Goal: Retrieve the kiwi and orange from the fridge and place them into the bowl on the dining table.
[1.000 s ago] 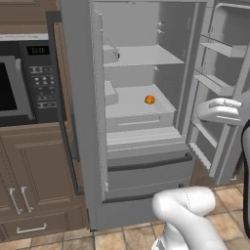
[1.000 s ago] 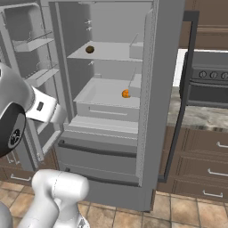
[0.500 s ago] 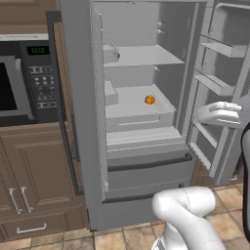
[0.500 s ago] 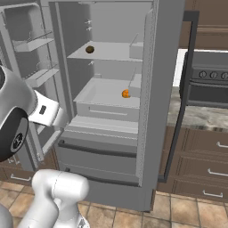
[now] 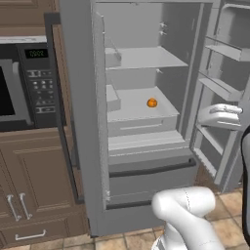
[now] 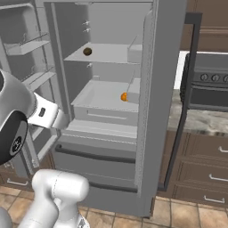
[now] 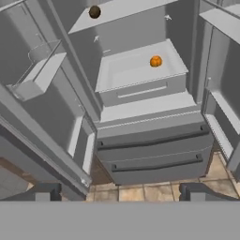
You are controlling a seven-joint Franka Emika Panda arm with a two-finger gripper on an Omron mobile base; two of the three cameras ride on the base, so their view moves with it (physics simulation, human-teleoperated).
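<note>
Orange, round with no long axis, sits toward the right of the lower tray in the open fridge, kiwi on the shelf above it to the left, both well beyond the gripper, whose fingers stand spread wide and empty.

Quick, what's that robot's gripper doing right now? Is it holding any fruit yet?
Gripper: open and empty, out in front of the open fridge.
</note>
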